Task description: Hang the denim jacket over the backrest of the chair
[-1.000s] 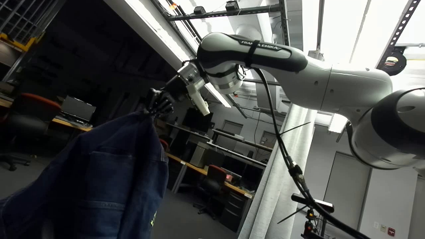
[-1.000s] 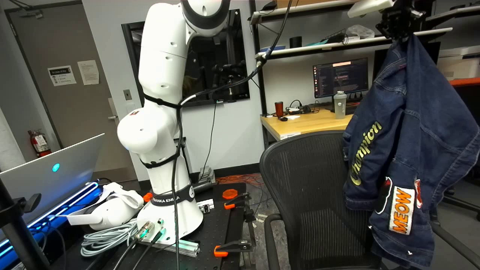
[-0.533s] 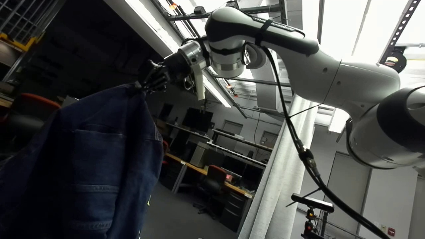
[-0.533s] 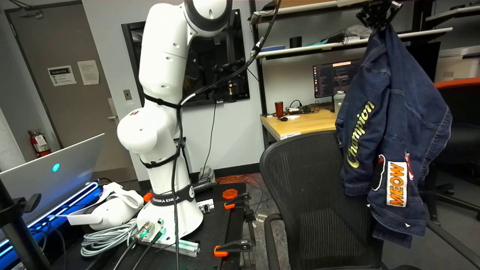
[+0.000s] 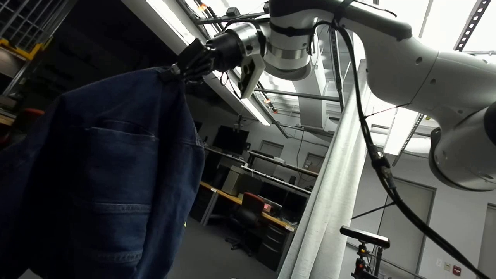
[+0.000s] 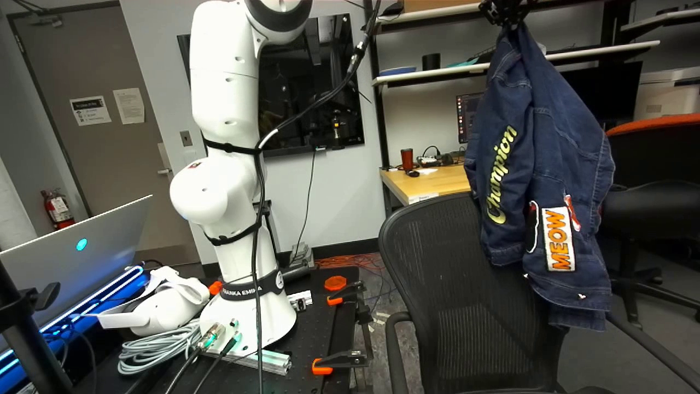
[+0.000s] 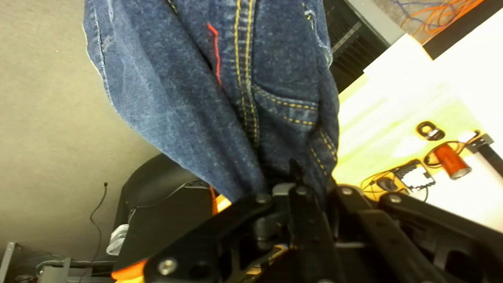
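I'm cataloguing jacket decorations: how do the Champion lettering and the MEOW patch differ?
The Champion lettering is flowing yellow script; the MEOW patch has orange block capitals. The lettering lies directly on blue denim, while the patch sets its letters on white. In an exterior view, the lettering sits higher than the patch. Both read upward along the denim jacket.

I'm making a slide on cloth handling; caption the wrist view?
Wrist view: the denim jacket hangs from the claw, yellow-stitched seam showing, a wooden desk and red cup beyond.
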Robot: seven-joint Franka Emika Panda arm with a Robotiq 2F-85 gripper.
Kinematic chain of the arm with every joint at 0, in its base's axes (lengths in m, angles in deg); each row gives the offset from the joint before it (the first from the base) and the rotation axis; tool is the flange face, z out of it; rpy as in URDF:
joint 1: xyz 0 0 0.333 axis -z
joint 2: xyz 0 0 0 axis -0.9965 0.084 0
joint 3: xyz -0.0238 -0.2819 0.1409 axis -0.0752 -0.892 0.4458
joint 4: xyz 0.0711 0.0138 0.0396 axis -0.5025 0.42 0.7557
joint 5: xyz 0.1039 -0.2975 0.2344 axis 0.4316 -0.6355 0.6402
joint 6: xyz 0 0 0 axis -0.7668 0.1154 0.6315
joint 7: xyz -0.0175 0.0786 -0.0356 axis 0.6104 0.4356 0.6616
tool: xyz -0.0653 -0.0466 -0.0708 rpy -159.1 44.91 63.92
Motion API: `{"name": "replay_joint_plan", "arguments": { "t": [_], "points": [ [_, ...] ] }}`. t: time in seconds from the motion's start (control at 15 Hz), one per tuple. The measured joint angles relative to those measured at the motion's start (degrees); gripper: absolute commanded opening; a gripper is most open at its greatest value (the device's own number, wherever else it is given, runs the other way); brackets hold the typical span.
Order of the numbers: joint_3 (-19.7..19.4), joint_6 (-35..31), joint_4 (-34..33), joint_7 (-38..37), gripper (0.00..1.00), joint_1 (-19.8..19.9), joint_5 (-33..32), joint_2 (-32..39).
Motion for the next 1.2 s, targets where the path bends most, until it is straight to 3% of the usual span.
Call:
{"name": "replay_joint_plan", "arguments": {
  "t": [0.27,0.33,0.4,0.67,1.0,1.2],
  "points": [
    [0.3,4.2,8.8,5.7,0.02,0.2,4.5,-8.2],
    [0.6,5.3,11.7,7.1,0.33,0.1,5.0,-10.2],
    [0.9,6.1,14.9,8.4,0.34,0.0,5.0,-12.2],
    [0.2,6.3,26.2,13.6,0.63,-3.0,5.0,-18.7],
    [-2.9,5.5,35.8,23.4,0.99,-6.5,5.6,-24.6],
    [-5.8,5.5,40.0,29.2,1.0,-7.2,6.5,-27.1]
  ]
}}
